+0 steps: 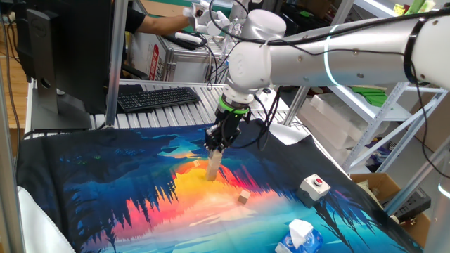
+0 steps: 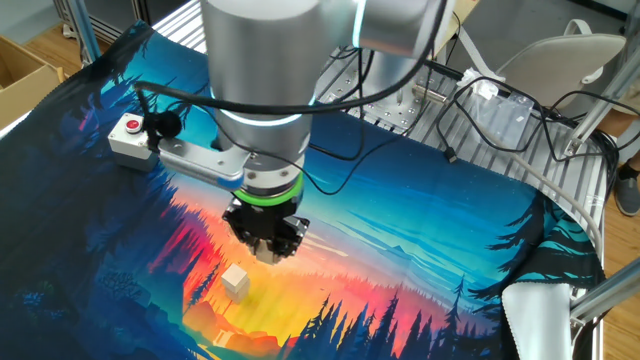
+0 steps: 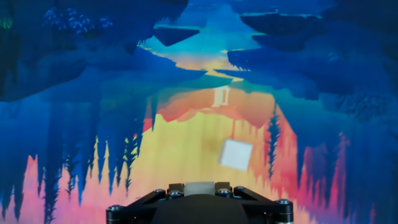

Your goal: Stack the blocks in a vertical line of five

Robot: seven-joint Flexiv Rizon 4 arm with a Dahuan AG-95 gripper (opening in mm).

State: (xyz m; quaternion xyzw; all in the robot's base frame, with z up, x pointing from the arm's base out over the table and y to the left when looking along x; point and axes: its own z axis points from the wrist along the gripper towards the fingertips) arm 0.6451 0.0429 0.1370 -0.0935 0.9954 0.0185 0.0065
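Note:
A short column of pale wooden blocks stands on the orange middle of the mat. My gripper is beside it and shut on another block, whose pale face shows between the fingers in the hand view. In the other fixed view the gripper hides most of the column. One loose block lies on the mat a little nearer the front right; it also shows in the other fixed view and the hand view.
A white box with a red button sits on the mat's right side, also seen in the other fixed view. A blue-and-white carton is at the front right. A keyboard lies behind the mat.

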